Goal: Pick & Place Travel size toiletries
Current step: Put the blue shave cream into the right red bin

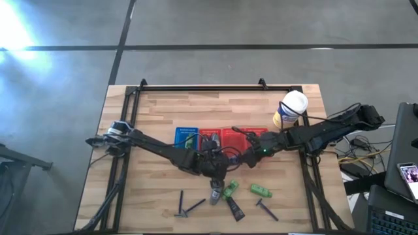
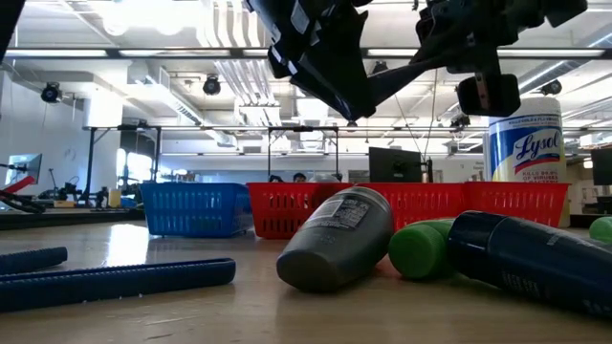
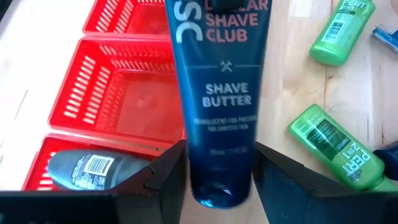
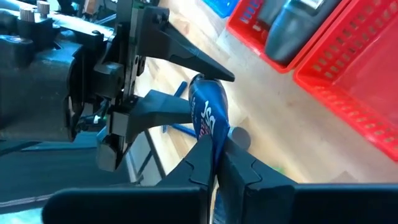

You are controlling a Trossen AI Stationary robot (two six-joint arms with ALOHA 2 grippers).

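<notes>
Both grippers are mid-table near the red baskets (image 1: pixel 245 138). Left gripper (image 3: pixel 217 177) is spread around the shave butter tube (image 3: pixel 219 99). Right gripper (image 4: pixel 219 163) pinches that tube. Green bottles (image 1: pixel 260 190) at 5 o'clock.

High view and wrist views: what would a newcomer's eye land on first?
Both arms meet over the table's middle, sharing one dark blue shave butter tube: the left gripper straddles its end with fingers apart, while the right gripper is shut on it. Behind them runs a row of red baskets, one holding a grey stick, and green bottles lie on the wood nearby.
</notes>
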